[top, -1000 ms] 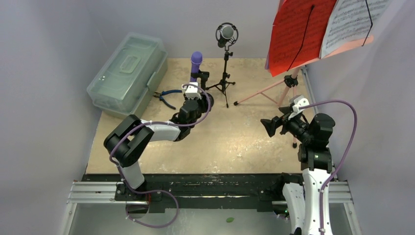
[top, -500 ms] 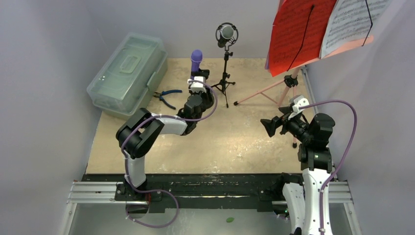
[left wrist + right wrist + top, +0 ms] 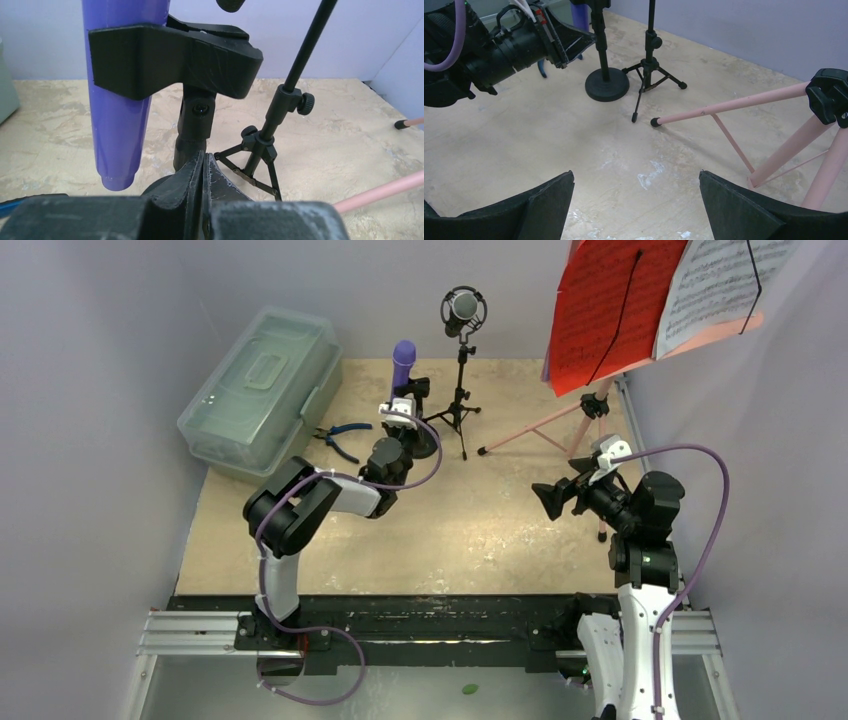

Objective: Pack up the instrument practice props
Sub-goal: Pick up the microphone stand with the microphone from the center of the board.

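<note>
The purple microphone (image 3: 122,100) stands upright near the back of the table (image 3: 470,530). Its smooth, tapering barrel is clamped in a matte black clip (image 3: 200,55) on top of a short round-based stand (image 3: 607,90). The left gripper (image 3: 203,172) sits just in front of the stand's post with its scuffed black fingers pressed flat together; nothing shows between them. Just to the right, a thin black tripod (image 3: 255,155) carries the black-silver microphone (image 3: 463,308) high on a slim pole. Further right, the rack's pink tubular legs (image 3: 729,105) splay across the floor, one rubber-tipped foot ending near a tripod foot. The overhead view shows the rack's red page (image 3: 610,310) and white page (image 3: 720,285), along with the clear greenish case (image 3: 262,390) and the blue-handled pliers (image 3: 340,435) to the left of the stand. The right gripper (image 3: 636,195) hangs well apart with its jaws spread wide and empty, over the tan, marbled tabletop.
</note>
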Controlling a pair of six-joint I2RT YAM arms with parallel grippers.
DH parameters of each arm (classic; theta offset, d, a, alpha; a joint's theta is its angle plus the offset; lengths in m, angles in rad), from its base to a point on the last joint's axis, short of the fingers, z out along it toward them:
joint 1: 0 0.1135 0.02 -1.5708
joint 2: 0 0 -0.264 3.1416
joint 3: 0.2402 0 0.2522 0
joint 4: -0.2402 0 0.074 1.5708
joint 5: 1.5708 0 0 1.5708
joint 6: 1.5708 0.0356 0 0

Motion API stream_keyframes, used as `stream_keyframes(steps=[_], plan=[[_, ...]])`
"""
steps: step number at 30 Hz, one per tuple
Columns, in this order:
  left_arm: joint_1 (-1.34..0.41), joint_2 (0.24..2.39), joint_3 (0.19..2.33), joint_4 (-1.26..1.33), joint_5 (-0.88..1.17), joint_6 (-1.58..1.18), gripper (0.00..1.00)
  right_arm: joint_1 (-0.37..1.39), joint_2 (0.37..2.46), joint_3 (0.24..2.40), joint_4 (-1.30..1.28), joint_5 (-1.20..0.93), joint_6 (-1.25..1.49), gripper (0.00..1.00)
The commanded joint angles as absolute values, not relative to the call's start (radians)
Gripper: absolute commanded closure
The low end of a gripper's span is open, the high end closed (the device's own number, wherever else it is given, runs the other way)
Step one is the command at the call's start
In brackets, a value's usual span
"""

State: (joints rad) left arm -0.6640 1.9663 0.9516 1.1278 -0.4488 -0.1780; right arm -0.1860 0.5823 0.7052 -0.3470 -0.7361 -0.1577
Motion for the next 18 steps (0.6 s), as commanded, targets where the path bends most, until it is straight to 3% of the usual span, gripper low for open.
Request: stream_keyframes(steps=[1,6,10,15,18], plan=[[-0.658,1.942,0.888,1.332,-0.376,-0.108,1.0,-0.187,0.587,0.717,-0.344,-0.758,-0.165,0.01],[-0.658,1.863,0.81,1.343,-0.303,-0.117,0.96,-0.187,0.589,0.715,-0.344,-0.758,-0.166,0.01],[-0.657,1.73,0.738,1.262,-0.236,-0.201,0.78,-0.187,0.592,0.715,-0.344,-0.759,-0.165,0.01],[-0.634,1.519,0.754,0.946,-0.178,-0.263,0.6,-0.187,0.592,0.715,-0.344,-0.76,-0.165,0.01],[-0.549,1.432,0.777,0.834,0.05,-0.235,0.47,-0.187,0.593,0.715,-0.345,-0.766,-0.164,0.01]])
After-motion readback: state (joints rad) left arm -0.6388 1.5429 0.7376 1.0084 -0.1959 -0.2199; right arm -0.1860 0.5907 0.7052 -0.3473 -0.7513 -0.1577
